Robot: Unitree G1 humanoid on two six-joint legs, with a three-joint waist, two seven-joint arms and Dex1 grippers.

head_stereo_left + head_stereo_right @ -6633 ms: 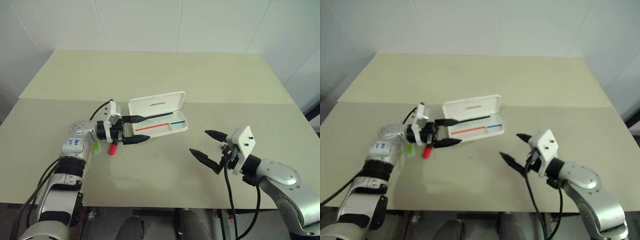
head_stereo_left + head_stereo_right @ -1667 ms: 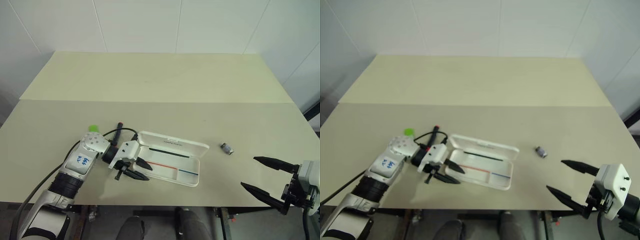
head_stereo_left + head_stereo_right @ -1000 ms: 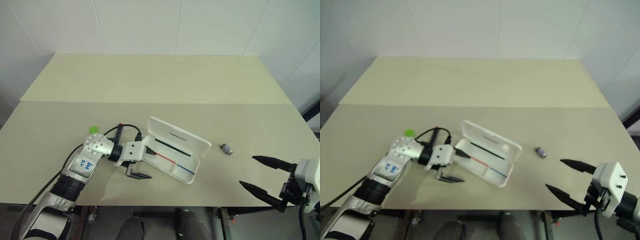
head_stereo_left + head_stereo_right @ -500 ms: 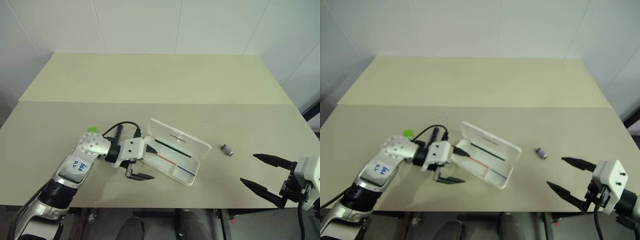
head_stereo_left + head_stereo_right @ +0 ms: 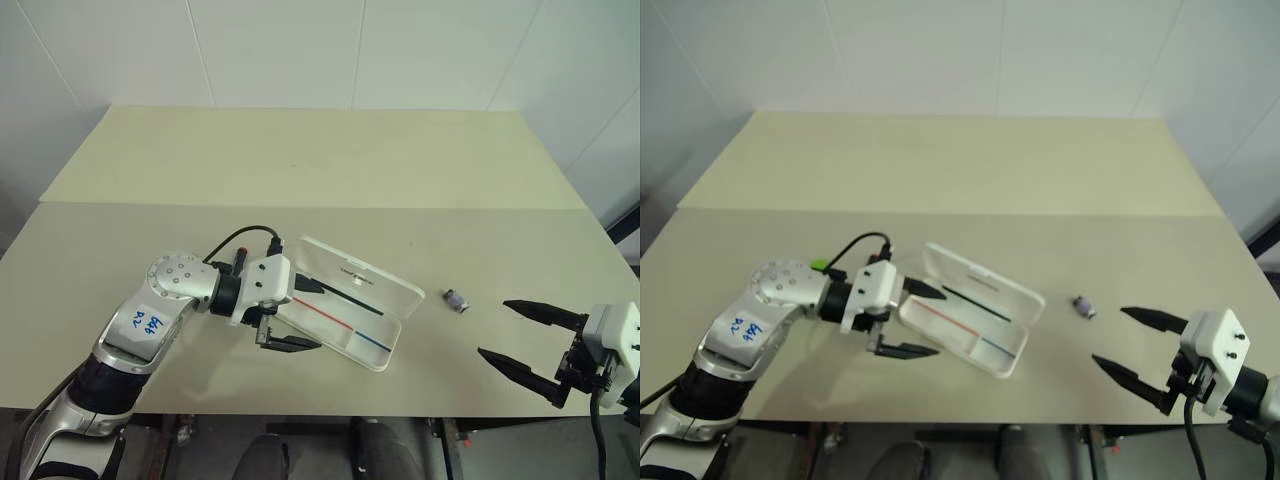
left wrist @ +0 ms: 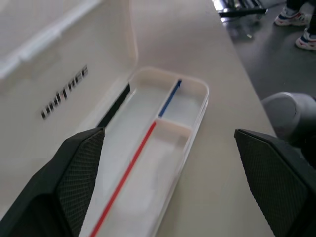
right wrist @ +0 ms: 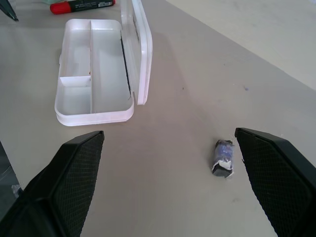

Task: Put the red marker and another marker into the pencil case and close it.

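The white pencil case (image 5: 345,330) lies open at the table's front middle, its lid (image 5: 360,285) tilted up on the far side. Its tray (image 6: 148,163) has red, blue and dark stripes, and its compartments are bare. My left gripper (image 5: 321,317) hovers open over the case's left end, holding nothing. The red marker (image 7: 81,6), black with a red cap, lies on the table beyond the case in the right wrist view. A bit of the light-green marker (image 5: 820,265) peeks out behind my left arm. My right gripper (image 5: 493,328) stands open near the front right edge, empty.
A small grey metallic piece (image 5: 455,299) lies on the table between the case and my right gripper, also seen as a small grey piece (image 7: 223,158) in the right wrist view. The table (image 5: 320,160) stretches bare toward the white wall behind.
My left gripper has risen off the table and now hangs above the case's left end, still open. The case and the right gripper have stayed put.
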